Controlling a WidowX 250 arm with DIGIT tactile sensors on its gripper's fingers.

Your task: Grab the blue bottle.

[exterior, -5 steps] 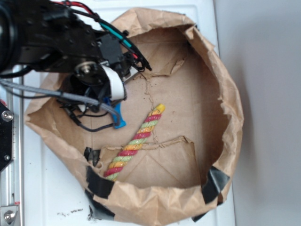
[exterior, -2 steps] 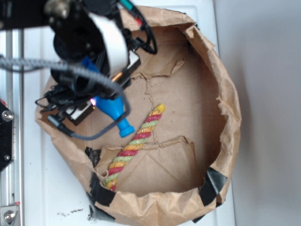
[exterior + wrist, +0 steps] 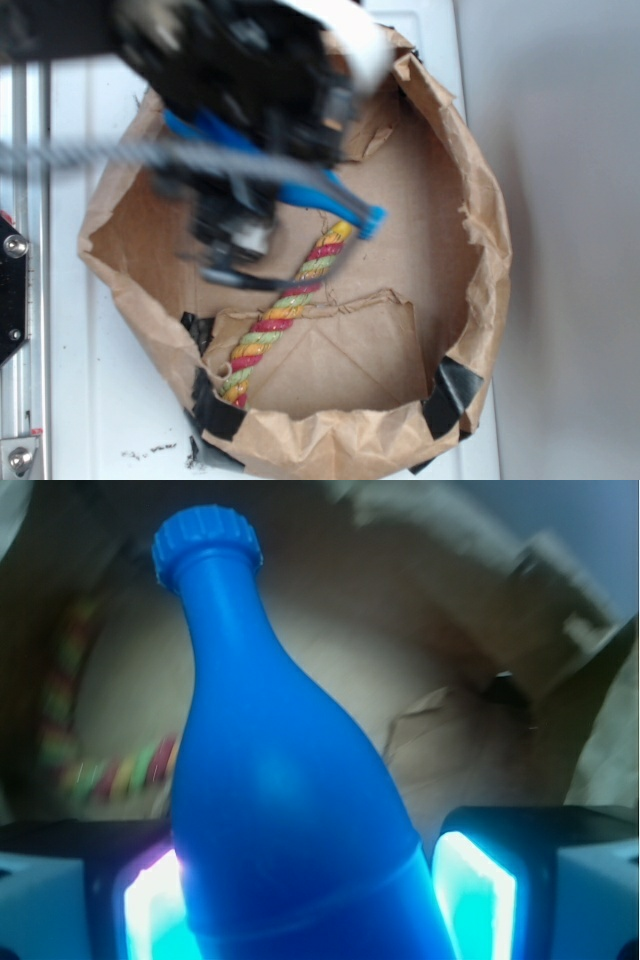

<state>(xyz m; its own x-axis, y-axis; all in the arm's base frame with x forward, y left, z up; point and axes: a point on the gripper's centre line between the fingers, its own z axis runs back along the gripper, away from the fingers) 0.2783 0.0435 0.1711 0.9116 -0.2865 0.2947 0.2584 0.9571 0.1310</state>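
Gripper point(image 3: 315, 900) clamped on blue bottle point(image 3: 280, 780), fingers point(image 3: 475, 895) pressed to both sides of its wide body. Bottle lifted above paper bag point(image 3: 480, 200), neck and cap pointing out over top end of twisted rope point(image 3: 285, 305). Rope flat on bag floor. Exterior view motion-blurred.
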